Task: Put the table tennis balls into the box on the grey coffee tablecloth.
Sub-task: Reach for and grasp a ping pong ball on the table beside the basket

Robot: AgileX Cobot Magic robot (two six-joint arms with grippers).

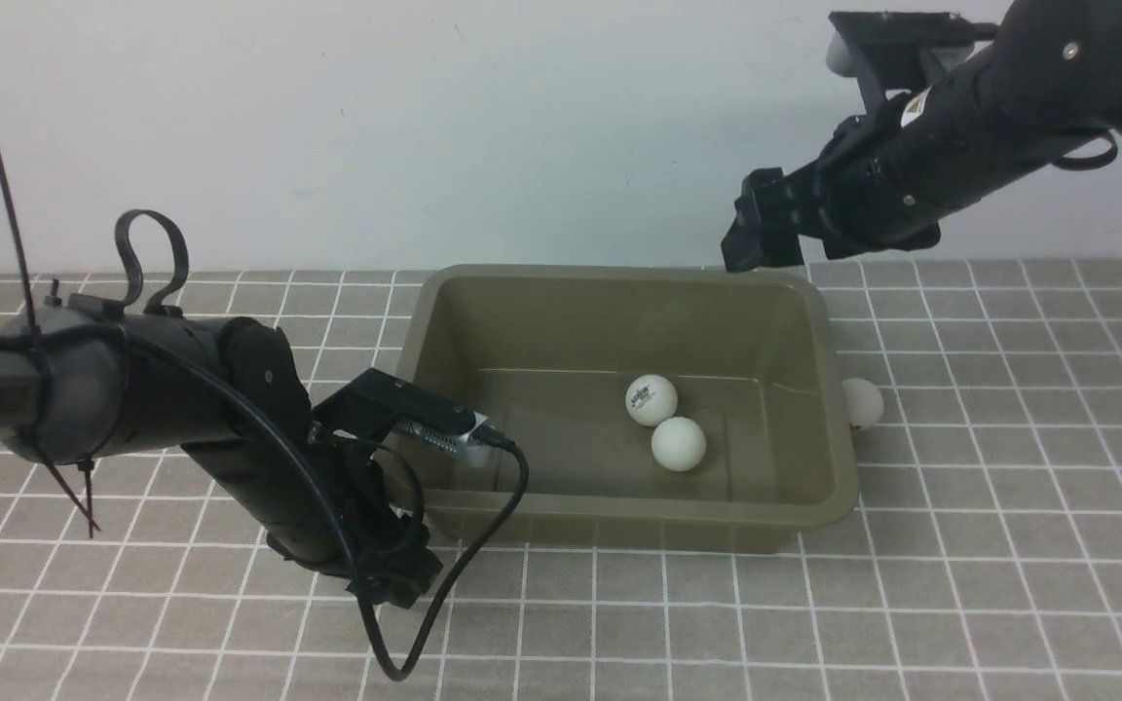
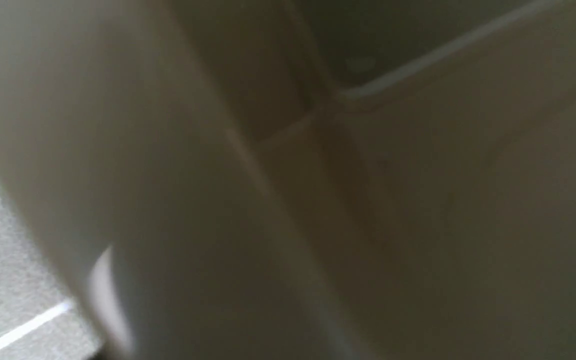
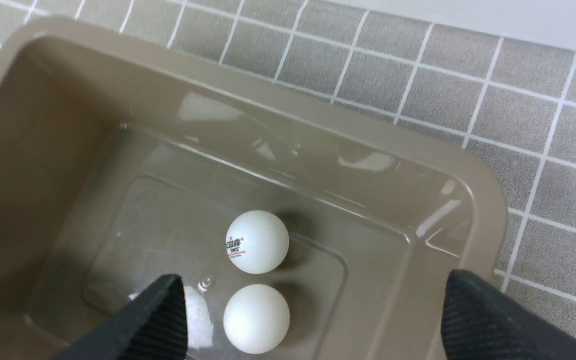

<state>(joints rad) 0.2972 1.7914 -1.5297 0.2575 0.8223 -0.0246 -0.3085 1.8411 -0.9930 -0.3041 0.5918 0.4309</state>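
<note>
The olive-brown box (image 1: 619, 276) stands on the grey coffee tablecloth (image 1: 1009, 545). Two white table tennis balls lie close together on its floor: one with a printed logo (image 1: 651, 399) (image 3: 257, 241) and a plain one (image 1: 678, 444) (image 3: 256, 318). A third ball (image 1: 861, 402) rests on the cloth against the box's right outer wall. My right gripper (image 1: 766, 239) (image 3: 312, 275) hangs open and empty above the box's far right corner (image 3: 488, 210). My left gripper (image 1: 393, 574) is low at the box's front left corner, its jaws hidden. The left wrist view is filled by the blurred box wall (image 2: 418, 200).
A white wall rises behind the table. The left arm's black cable (image 1: 483, 545) loops down onto the cloth in front of the box. A pale curved edge (image 2: 105, 295) shows beside the box wall in the left wrist view, too blurred to identify.
</note>
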